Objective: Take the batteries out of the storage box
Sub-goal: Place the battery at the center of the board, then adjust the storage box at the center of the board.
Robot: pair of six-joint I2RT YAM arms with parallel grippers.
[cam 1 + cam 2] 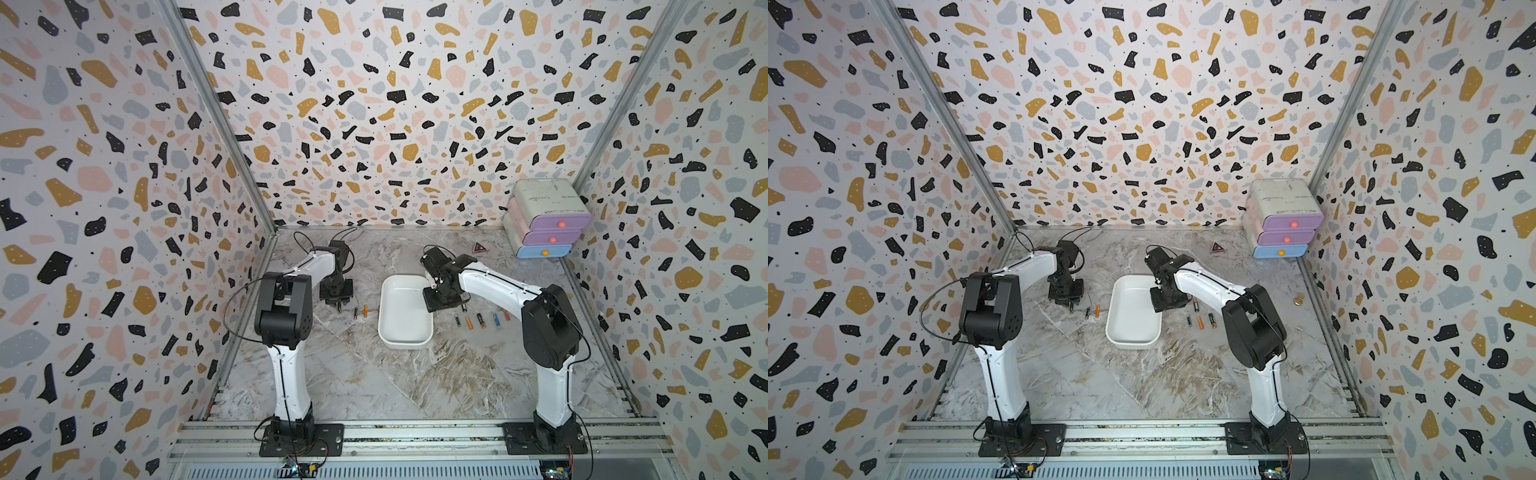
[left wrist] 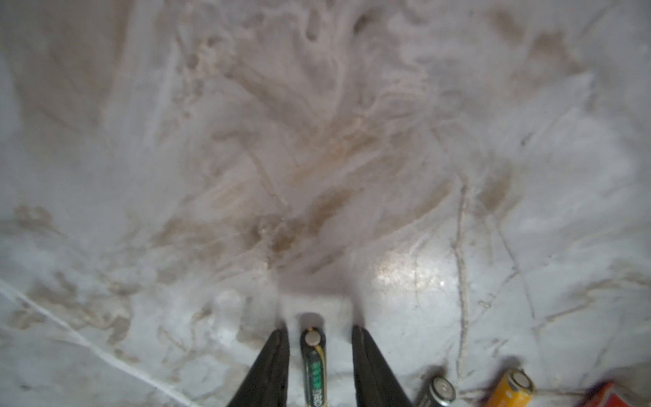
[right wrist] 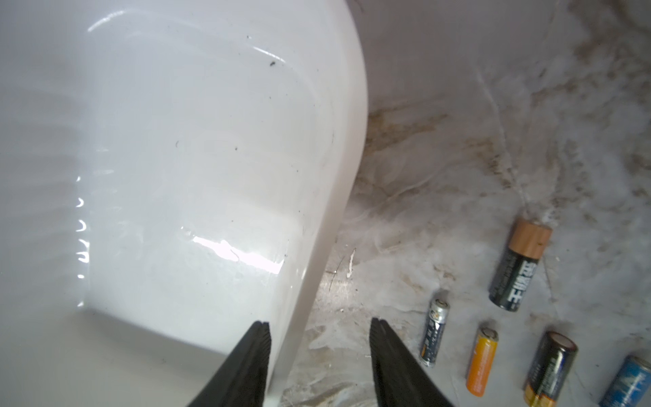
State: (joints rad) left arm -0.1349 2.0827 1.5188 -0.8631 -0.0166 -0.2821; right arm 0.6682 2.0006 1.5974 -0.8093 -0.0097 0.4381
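Observation:
The white storage box (image 1: 405,343) sits mid-table in both top views (image 1: 1131,338); its inside shows bare white. Four batteries lie left of it: a black-and-green one (image 2: 313,363) flat on the table between the fingers of my left gripper (image 2: 320,334), which is open with a gap on each side, then a black one (image 1: 356,312), an orange one (image 1: 365,310) and a red one. My right gripper (image 3: 318,327) is open and straddles the box's right wall (image 3: 338,197), touching nothing. Several batteries (image 1: 481,320) lie right of the box, among them orange (image 3: 482,356), blue (image 3: 630,384) and black-and-gold (image 3: 518,271).
A stacked purple-and-blue drawer unit (image 1: 544,218) stands in the back right corner. A small brass knob (image 1: 1298,299) lies near the right wall and a dark triangle (image 1: 479,248) near the back. Patterned walls close three sides.

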